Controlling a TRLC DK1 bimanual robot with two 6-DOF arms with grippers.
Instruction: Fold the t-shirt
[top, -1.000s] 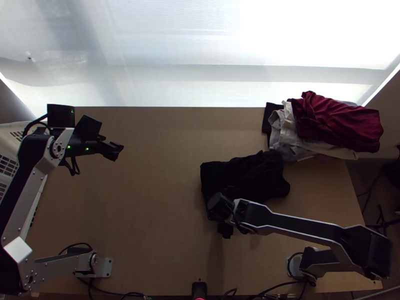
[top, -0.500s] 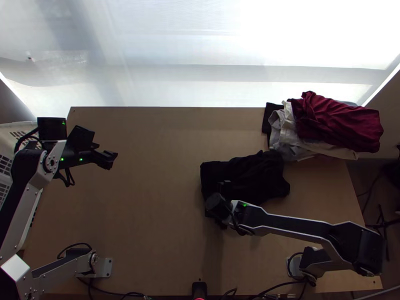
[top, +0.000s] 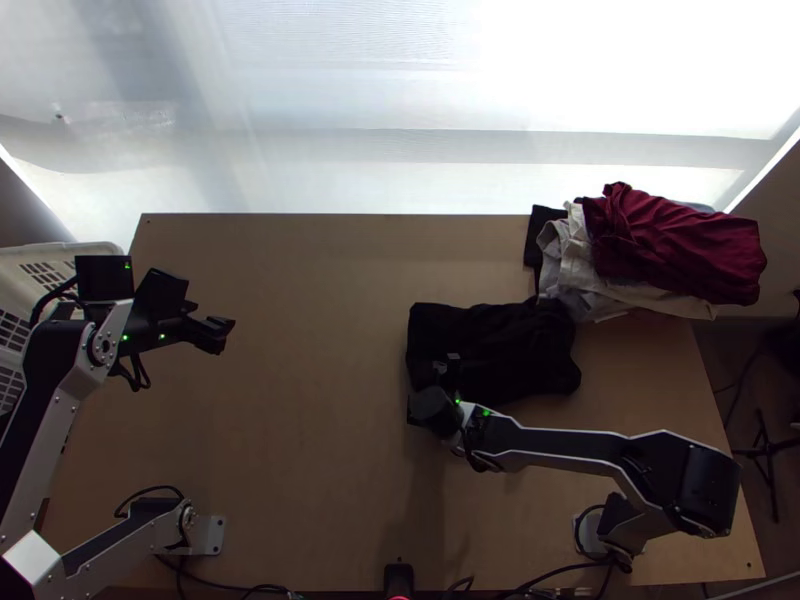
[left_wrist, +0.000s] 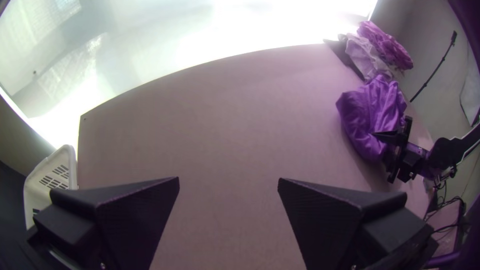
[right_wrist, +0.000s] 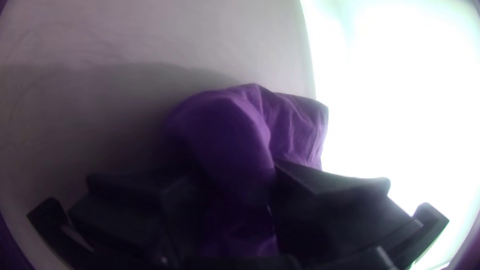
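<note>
left fingers (left_wrist: 131, 215): wide apart
right fingers (right_wrist: 332, 200): clamped on shirt (top: 500, 345)
shirt: one-sided pull could bunch it up tbh

Site noted as a lab-like robot workstation, my left arm's base (top: 208, 535) and right arm's base (top: 588, 530) mounted at a light wooden table (top: 300, 400), cables (top: 215, 582) along its near edge, bright translucent backdrop (top: 350, 100) beyond, black stand (top: 765, 440) beside.

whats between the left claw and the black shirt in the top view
In the top view, the stretch between the left claw and the black shirt is bare wooden table.
</note>
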